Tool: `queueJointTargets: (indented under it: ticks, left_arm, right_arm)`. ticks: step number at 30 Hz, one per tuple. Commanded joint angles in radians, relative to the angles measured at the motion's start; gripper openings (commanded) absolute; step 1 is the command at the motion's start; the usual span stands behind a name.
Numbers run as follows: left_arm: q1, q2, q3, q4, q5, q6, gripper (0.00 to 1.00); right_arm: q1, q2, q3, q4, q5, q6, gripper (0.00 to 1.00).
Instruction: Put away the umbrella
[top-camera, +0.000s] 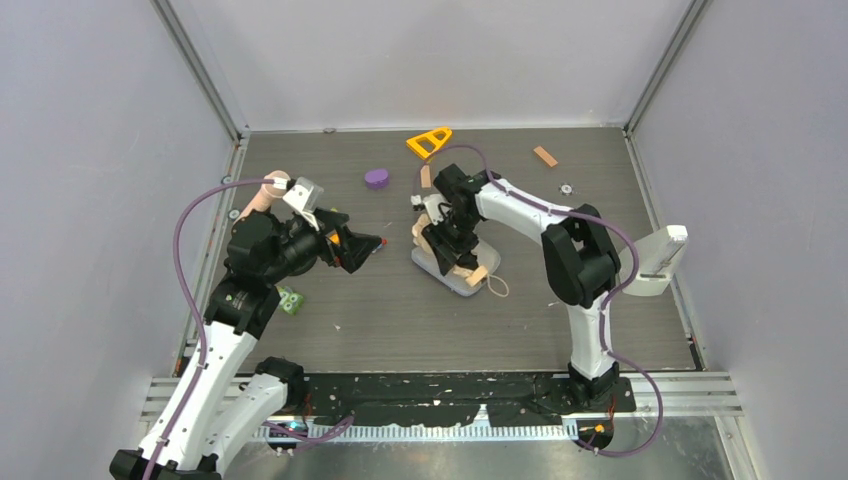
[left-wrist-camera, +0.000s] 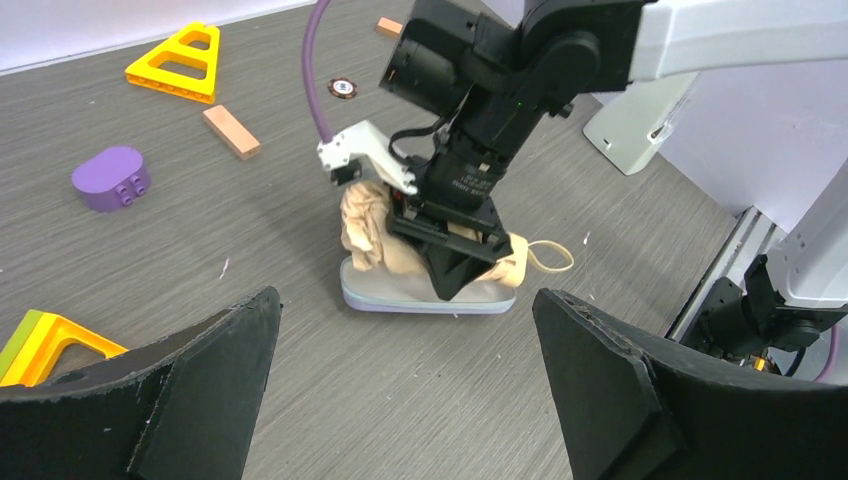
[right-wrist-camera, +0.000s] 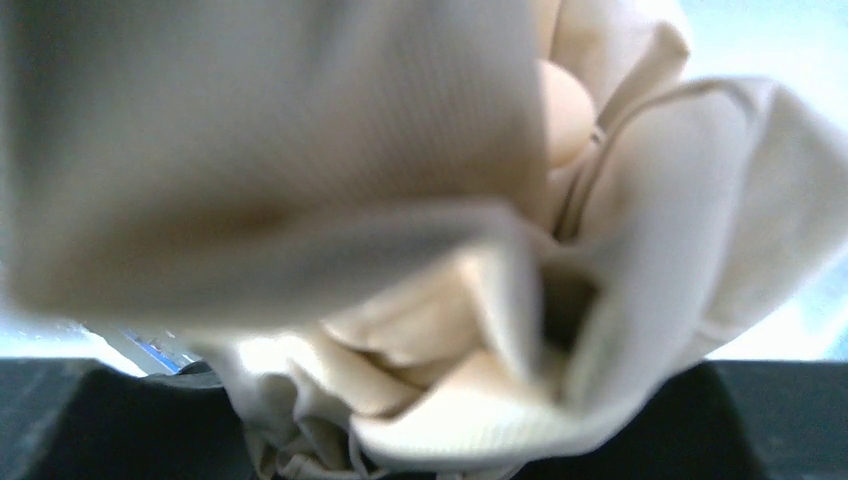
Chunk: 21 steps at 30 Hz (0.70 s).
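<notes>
Left wrist view: right end effector (left-wrist-camera: 452, 278), black, pointing steeply down, clamped on the bunched canopy of the folding umbrella (left-wrist-camera: 368, 228) of pale beige-peach fabric. Crumpled fabric bulges to the left of the fingers. The small tan handle (left-wrist-camera: 513, 262) projects to their right, and its thin wrist loop (left-wrist-camera: 553, 258) lies on the table (left-wrist-camera: 420, 400) just beyond. The umbrella rests on top of a lavender-grey oblong case (left-wrist-camera: 395, 298), which lies flat on the grey wood-grain table.

Right wrist view: creased beige fabric, out of focus and close to the lens, fills nearly the whole frame.

Top external view: umbrella and case lie near the middle of the table, beyond and to the left of the right arm's base. Left end effector (top-camera: 358, 240), jaws set wide apart and holding nothing, hovers to the left of the case, apart from it and aimed towards it. Its two black fingers (left-wrist-camera: 200, 400) frame the lower corners of its own wrist view.

Farther out:
- a purple rounded toy block (top-camera: 377, 178) and a yellow triangular plastic frame (top-camera: 429, 142), both beyond the case
- a small tan wooden block (top-camera: 545, 156) toward the far edge
- a green toy block (top-camera: 290, 300) near the left arm
- a white upright object (top-camera: 660, 260) at the right edge of the table
</notes>
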Motion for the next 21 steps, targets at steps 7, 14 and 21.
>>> queueJointTargets:
  ticks: [7, 14, 21]
  left_arm:
    - [0.004, -0.014, -0.001, 0.016, 0.001, -0.005, 1.0]
    - [0.004, -0.012, -0.002, 0.016, 0.002, -0.007, 1.0]
    - [0.004, -0.008, 0.001, 0.016, 0.006, -0.007, 1.0]
  right_arm:
    - [0.004, -0.163, -0.089, -0.059, 0.045, -0.007, 0.12]
    - [0.042, -0.129, -0.086, -0.031, 0.033, -0.001, 0.15]
    - [0.051, -0.131, -0.073, 0.001, 0.108, 0.022, 0.62]
